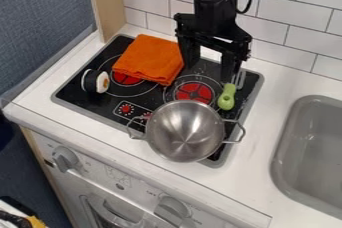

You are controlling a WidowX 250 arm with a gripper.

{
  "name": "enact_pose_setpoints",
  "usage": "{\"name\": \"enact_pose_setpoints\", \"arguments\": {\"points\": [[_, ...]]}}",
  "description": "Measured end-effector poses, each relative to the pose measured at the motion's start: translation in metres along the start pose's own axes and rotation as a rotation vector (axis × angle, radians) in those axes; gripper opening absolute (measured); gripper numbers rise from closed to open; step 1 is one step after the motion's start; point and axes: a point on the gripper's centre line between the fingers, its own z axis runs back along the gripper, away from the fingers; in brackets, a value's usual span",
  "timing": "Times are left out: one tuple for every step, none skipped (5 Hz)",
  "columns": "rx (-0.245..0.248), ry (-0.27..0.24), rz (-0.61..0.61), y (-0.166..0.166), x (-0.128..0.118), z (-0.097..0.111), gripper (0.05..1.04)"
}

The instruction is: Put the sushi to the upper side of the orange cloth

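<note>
The black gripper (pixel 210 64) hangs over the back right part of the stove, its two fingers spread wide apart with nothing between them. Left of it lies the folded orange cloth (pixel 150 58), partly over the left burner. The sushi (pixel 101 82), white with an orange centre and a dark wrap, lies on its side on the black stove top, to the left of the cloth's lower left edge and apart from it. The gripper is to the right of both the sushi and the cloth.
A metal pot (pixel 185 131) with two handles stands at the stove's front right. A green-handled utensil (pixel 227 97) lies behind it, close to the right finger. The grey sink (pixel 314 147) is at the right, a tiled wall (pixel 294 37) at the back and a wooden post (pixel 107 2) at the back left.
</note>
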Motion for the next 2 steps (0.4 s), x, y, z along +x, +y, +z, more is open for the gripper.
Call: {"name": "enact_pose_setpoints", "arguments": {"points": [[-0.008,0.03,0.002,-0.001,-0.004,-0.009,1.0],[-0.055,0.038,0.063,0.02,-0.015,-0.015,1.0]]}}
